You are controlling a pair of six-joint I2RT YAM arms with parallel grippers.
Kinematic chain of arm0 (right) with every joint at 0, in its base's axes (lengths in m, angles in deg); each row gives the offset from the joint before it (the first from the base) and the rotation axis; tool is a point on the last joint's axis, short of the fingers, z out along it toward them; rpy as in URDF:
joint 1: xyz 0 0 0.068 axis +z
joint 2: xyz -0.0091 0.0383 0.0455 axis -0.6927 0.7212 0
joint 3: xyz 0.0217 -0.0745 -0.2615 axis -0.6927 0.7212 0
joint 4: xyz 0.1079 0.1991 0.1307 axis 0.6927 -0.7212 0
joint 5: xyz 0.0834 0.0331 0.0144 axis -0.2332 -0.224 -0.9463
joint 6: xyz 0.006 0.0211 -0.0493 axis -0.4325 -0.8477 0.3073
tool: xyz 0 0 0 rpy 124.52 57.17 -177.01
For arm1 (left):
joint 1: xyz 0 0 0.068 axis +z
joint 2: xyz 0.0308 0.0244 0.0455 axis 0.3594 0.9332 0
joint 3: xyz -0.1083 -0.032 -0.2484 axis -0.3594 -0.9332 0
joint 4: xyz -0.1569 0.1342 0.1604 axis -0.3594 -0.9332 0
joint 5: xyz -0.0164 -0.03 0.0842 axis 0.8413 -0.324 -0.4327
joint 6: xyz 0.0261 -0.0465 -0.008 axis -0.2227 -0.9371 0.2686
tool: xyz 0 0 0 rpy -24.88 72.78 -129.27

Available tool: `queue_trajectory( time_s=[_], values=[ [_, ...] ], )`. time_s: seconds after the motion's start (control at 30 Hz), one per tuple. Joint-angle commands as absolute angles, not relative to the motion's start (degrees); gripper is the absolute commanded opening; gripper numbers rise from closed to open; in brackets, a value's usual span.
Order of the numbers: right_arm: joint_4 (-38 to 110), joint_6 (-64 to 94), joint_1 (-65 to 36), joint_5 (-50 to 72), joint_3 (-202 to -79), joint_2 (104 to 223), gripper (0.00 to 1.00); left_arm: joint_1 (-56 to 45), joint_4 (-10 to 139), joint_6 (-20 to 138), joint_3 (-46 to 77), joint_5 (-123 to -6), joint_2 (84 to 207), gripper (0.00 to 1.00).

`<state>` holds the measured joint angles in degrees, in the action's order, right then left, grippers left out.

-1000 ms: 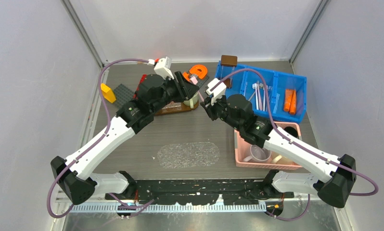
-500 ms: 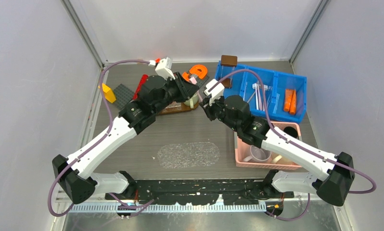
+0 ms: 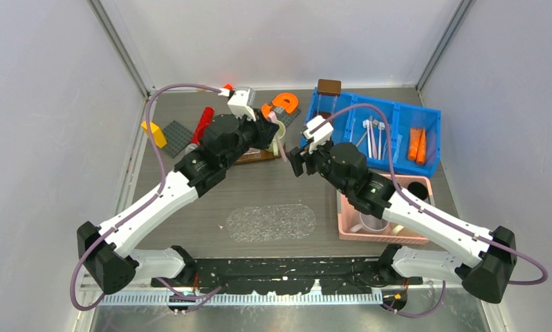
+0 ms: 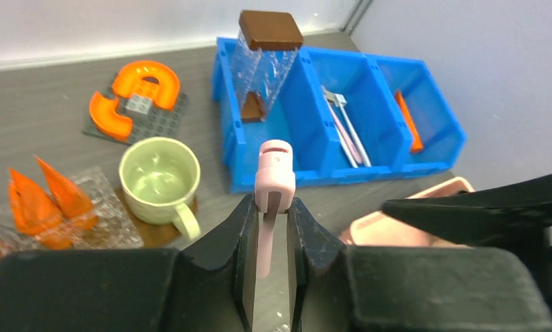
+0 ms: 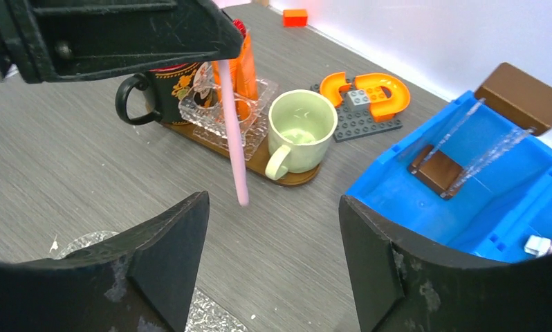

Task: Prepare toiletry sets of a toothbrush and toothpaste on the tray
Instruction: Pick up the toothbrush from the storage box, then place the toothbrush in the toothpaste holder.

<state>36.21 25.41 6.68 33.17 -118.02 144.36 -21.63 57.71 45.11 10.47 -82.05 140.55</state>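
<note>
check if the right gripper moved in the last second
Yes. In the top view the right gripper has drawn back slightly to the right, toward the blue bin, and its jaws have opened.

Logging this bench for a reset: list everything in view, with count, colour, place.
held toothbrush: one, pale pink, in left hand.
binned toothbrushes: several, white and pink, bin's middle compartment.
tray toothpaste: two, orange, on tray.
binned toothpaste: two, orange, bin's right compartment.
tray: one, clear, on brown board.
green mug: one, pale green, beside tray.
dark mug: one, black, beside tray.
bin: one, blue, far right.
box: one, clear, brown lid, bin's left compartment.
C-blocks: two, orange, on grey baseplate.
basket: one, pink, near right.
yellow block, red piece: one each, far left.
left hand: black, shut on held toothbrush.
right hand: black, open, empty.
</note>
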Motion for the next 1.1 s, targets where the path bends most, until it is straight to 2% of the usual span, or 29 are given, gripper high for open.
queue_trajectory(
  time_s=[0.0,0.3,0.67,1.07],
  values=[
    [37.1,24.7,7.0,37.7,-117.4,138.6,0.76,-21.8,67.8,58.1,8.2,-85.0,138.6,0.0],
    [29.9,25.2,7.0,44.6,-114.6,124.9,0.82,-21.7,79.5,75.0,1.3,-87.7,139.0,0.0],
    [21.5,27.0,7.0,54.9,-113.1,110.2,0.86,-21.3,92.8,82.1,-6.6,-90.8,141.1,0.0],
    [22.0,30.0,7.0,60.8,-109.5,106.3,0.87,-20.4,97.4,85.0,-9.0,-93.7,145.1,0.0]
  ],
)
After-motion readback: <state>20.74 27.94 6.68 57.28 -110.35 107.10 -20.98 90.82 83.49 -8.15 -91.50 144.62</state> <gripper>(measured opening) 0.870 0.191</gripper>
